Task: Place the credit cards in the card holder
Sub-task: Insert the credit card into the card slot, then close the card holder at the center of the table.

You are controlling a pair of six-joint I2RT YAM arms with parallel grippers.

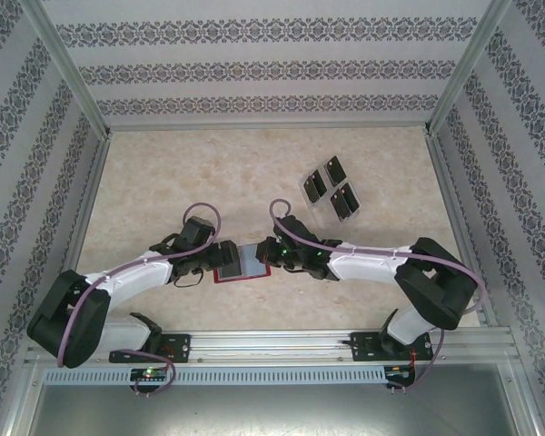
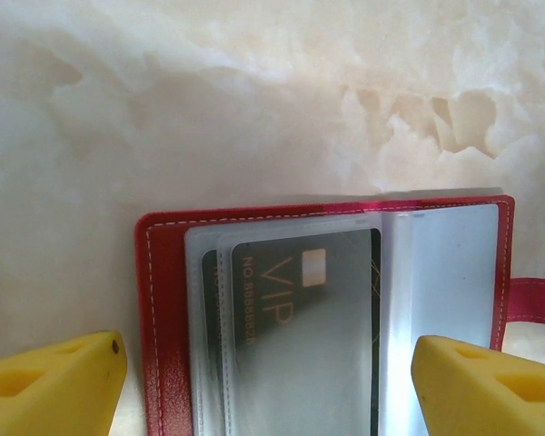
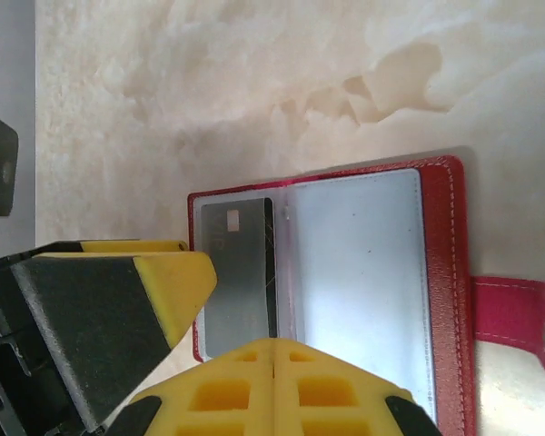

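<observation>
The red card holder (image 1: 239,263) lies open on the table between both arms. One black credit card (image 2: 302,318) marked VIP sits inside a clear pocket on its left half, with a second dark card edge (image 2: 209,300) behind it. My left gripper (image 2: 268,391) is open, its yellow fingers (image 2: 50,391) standing on either side of that half. My right gripper (image 3: 274,343) is shut with nothing in it, its tips over the holder's near edge beside the pocketed card (image 3: 241,272). The right-hand clear pocket (image 3: 359,272) looks empty. More black credit cards (image 1: 331,186) stand further back.
A clear slotted rack (image 1: 320,207) holds those cards at the back right of the marble-patterned table (image 1: 163,182). The holder's snap tab (image 3: 518,309) sticks out to the right. Patterned walls enclose the table on three sides.
</observation>
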